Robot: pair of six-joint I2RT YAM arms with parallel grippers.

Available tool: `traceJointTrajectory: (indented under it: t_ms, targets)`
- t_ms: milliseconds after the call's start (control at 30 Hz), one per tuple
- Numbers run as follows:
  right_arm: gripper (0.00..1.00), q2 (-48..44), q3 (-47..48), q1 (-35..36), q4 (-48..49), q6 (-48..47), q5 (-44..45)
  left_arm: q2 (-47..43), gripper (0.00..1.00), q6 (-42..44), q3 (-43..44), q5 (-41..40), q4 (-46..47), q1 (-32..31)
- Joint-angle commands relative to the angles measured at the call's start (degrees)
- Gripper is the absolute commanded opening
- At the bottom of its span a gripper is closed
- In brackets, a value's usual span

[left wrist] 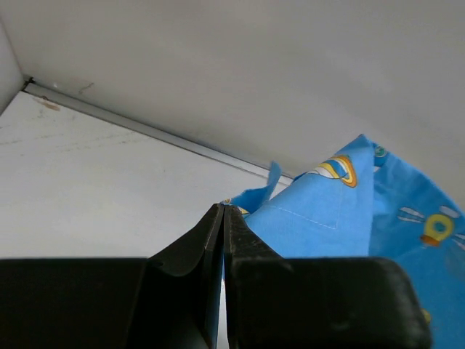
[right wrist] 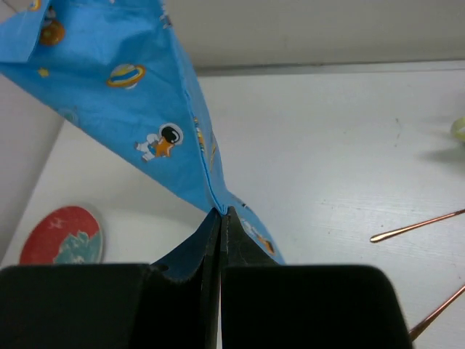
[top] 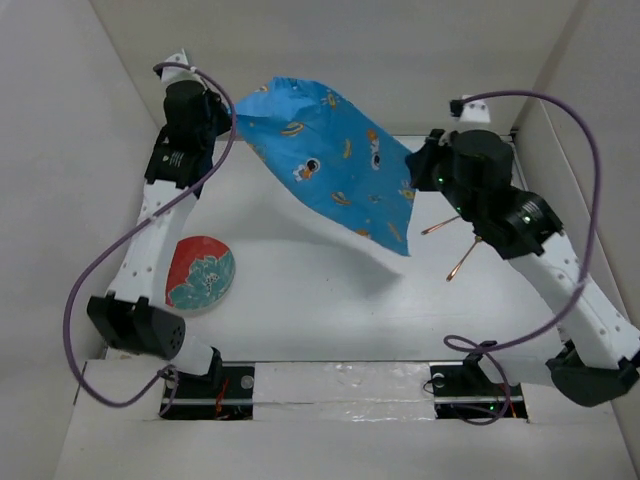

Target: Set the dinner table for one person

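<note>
A blue space-print placemat (top: pixel 325 160) hangs stretched in the air between my two grippers, above the white dinner table (top: pixel 320 300). My left gripper (top: pixel 232 118) is shut on its far left corner, seen in the left wrist view (left wrist: pixel 224 209) with cloth (left wrist: pixel 341 211) spreading right. My right gripper (top: pixel 418 170) is shut on the cloth's right edge, seen in the right wrist view (right wrist: pixel 221 212), with the cloth (right wrist: pixel 138 94) rising up and left. A red and teal plate (top: pixel 200 273) lies on the table at the left, also in the right wrist view (right wrist: pixel 62 236).
Two copper-coloured utensils (top: pixel 452 245) lie on the table at the right, below my right arm; their handles show in the right wrist view (right wrist: pixel 418 225). White walls (top: pixel 60 150) enclose the table on the left, far and right sides.
</note>
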Motion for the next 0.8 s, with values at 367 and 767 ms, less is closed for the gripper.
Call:
traceJointTrajectory:
  t_ms: [367,767]
  targets:
    - [0.00,2.64,9.42,-16.84,-1.53,-3.05,-3.37,-21.20,0.00,-6.86,-17.45,-6.57,-0.46,0.33]
    - [0.00,46.22,26.54,-25.91,4.48,-0.41,-19.03,11.29,0.00,-8.79,-10.20,-1.30,3.85,0.33]
